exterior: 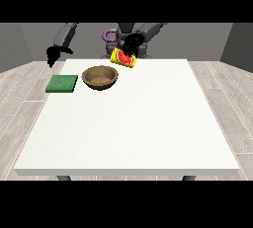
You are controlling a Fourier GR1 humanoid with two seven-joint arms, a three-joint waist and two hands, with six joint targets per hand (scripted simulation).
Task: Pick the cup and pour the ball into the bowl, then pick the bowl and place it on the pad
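**Hand holds the cup beside the bowl**

Hand at the view's right (pixel 131 43) is closed round the yellow cup with a red, watermelon-like print (pixel 123 58) and holds it in the air, tilted, its mouth seemingly turned down toward the table. You can't read that tilt as the pour yet: the cup hangs just behind and to the right of the bowl, not plainly over it, so it may need to travel further toward the bowl's middle.

Going from largest down: the large white table (pixel 133 123) carries everything. The round brown wooden bowl (pixel 100 78) sits upright near the far left, placed within reach of both arms. Just beside it, at its left and apart from it, lies the flat green square pad (pixel 62 83), close enough for a short carry later.

The hand at the view's left (pixel 53 54) hangs off the table's far corner and holds nothing; you cannot tell how its fingers lie.

Hidden from you: the ball. It shows neither in the bowl nor below the cup.
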